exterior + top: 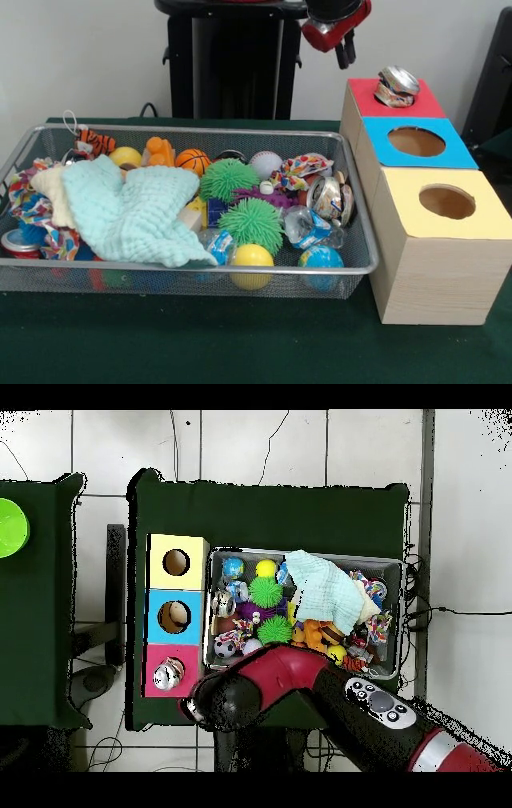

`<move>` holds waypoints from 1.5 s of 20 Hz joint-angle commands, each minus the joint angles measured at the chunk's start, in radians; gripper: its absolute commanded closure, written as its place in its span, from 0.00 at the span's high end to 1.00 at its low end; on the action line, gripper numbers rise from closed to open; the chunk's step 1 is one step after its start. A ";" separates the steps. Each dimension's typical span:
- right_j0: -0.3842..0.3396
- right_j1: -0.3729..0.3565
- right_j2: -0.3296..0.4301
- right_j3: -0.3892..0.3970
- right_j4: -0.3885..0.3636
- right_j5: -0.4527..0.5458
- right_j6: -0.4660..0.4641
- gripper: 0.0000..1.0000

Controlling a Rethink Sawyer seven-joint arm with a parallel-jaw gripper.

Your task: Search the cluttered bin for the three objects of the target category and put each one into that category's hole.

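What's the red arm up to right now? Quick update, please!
Claw raised beside red-topped box, holding nothing. One can sits on that box's hole, not dropped in. Another can in bin.

You see a silver wire-mesh bin [364,264] and a shiny dented metal can [397,86]. Boxes [432,272] look pale matt wood; mint cloth [140,212] is nubbly.
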 commanded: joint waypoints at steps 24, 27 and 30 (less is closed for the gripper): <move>-0.189 0.356 0.184 -0.199 -0.064 0.074 -0.264 1.00; -0.195 0.374 0.191 -0.191 -0.071 0.047 -0.244 1.00; -0.193 0.377 0.194 -0.185 -0.084 0.027 -0.226 1.00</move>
